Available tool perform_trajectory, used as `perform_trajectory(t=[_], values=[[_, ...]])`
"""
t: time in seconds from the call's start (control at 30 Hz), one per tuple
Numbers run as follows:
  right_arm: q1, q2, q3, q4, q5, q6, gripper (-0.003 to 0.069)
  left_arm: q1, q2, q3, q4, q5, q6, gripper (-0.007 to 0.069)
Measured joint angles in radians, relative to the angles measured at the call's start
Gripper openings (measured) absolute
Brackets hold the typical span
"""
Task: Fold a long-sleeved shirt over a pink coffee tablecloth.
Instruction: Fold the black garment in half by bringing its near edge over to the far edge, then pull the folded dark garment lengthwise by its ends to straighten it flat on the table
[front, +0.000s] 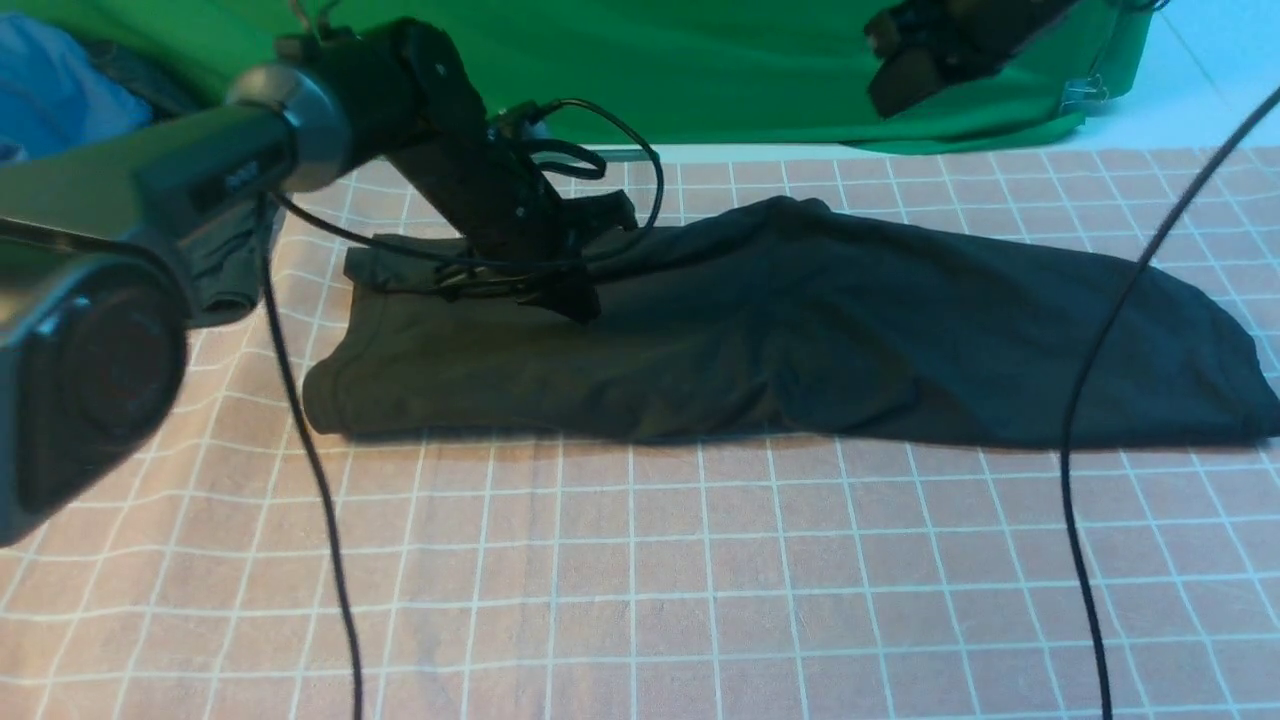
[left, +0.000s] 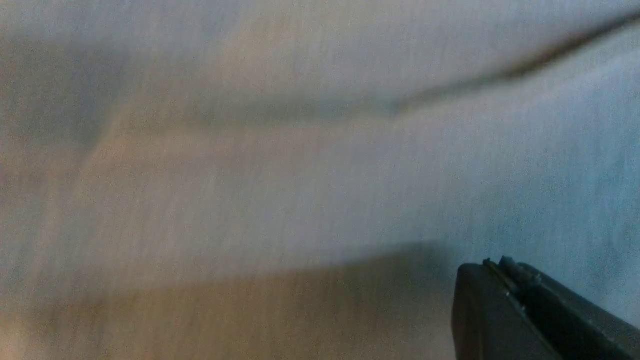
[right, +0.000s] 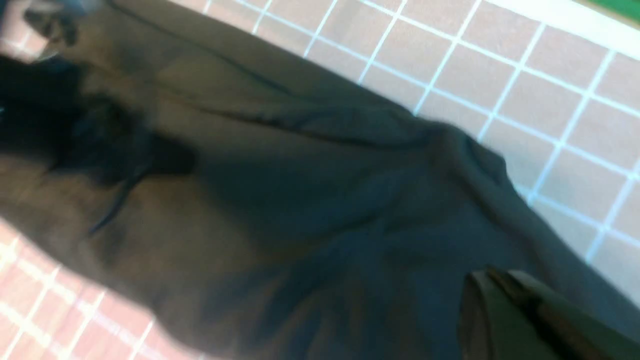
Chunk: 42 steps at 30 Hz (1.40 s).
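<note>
The left gripper is seen clenched, its tip pressed onto the long-sleeved shirt; whether fabric is pinched cannot be told. The right gripper is held closed and empty, high before the green cloth. The shirt is laid lengthwise across the pink coffee tablecloth, with bare grid left in front.
</note>
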Motion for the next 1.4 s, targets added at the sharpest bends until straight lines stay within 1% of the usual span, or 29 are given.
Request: perform_trajectory(t=[0.23, 0.37, 0.5, 0.57, 0.67, 0.8, 0.83, 0.93, 0.97, 1.03, 1.1, 1.17, 1.23, 1.3, 1.4], values=[[0.000, -0.217, 0.248, -0.043, 0.007, -0.022, 0.0036, -0.003, 0.099, -0.159, 0.000, 0.017, 0.003, 0.0013], [0.000, -0.292, 0.296, -0.050, -0.005, -0.029, 0.0036, -0.003, 0.143, -0.196, 0.012, 0.006, 0.003, 0.0013], [0.000, -0.334, 0.300, -0.050, -0.020, -0.029, 0.0036, -0.003, 0.153, -0.201, 0.048, -0.070, 0.002, 0.0013], [0.000, -0.352, 0.300, -0.050, -0.016, -0.029, 0.0036, -0.002, 0.159, -0.201, 0.108, -0.154, 0.002, 0.0013], [0.000, -0.362, 0.300, -0.051, 0.002, -0.042, 0.0036, 0.017, 0.161, -0.218, 0.177, -0.230, -0.025, 0.0013], [0.000, -0.364, 0.300, -0.062, 0.005, -0.051, 0.0036, 0.046, 0.158, -0.284, 0.193, -0.173, -0.067, 0.0013], [0.000, -0.364, 0.300, -0.075, 0.006, -0.050, 0.0036, 0.062, 0.146, -0.342, 0.205, -0.092, -0.072, 0.0013], [0.000, -0.364, 0.302, -0.102, 0.008, -0.025, 0.0036, 0.080, 0.112, -0.416, 0.217, 0.053, -0.062, 0.0013], [0.000, -0.364, 0.302, -0.105, 0.008, -0.024, 0.0036, 0.083, 0.105, -0.434, 0.220, 0.075, -0.061, 0.0013], [0.000, -0.364, 0.305, -0.112, 0.008, -0.014, 0.0036, 0.093, 0.053, -0.490, 0.237, 0.195, -0.042, 0.0013], [0.000, -0.367, 0.308, -0.118, 0.009, -0.008, 0.0036, 0.097, 0.007, -0.491, 0.241, 0.243, -0.033, 0.0013], [0.000, -0.377, 0.328, -0.146, 0.008, -0.003, 0.0036, 0.097, -0.057, -0.459, 0.252, 0.256, -0.031, 0.0013], [-0.002, -0.394, 0.367, -0.198, 0.007, 0.005, 0.0036, 0.097, -0.127, -0.378, 0.254, 0.260, -0.034, 0.0013], [-0.015, -0.421, 0.441, -0.262, 0.008, 0.021, 0.0036, 0.097, -0.215, -0.245, 0.256, 0.262, -0.036, 0.0013], [-0.059, -0.466, 0.545, -0.294, 0.009, 0.028, 0.0036, 0.097, -0.320, -0.027, 0.265, 0.268, -0.042, 0.0013]])
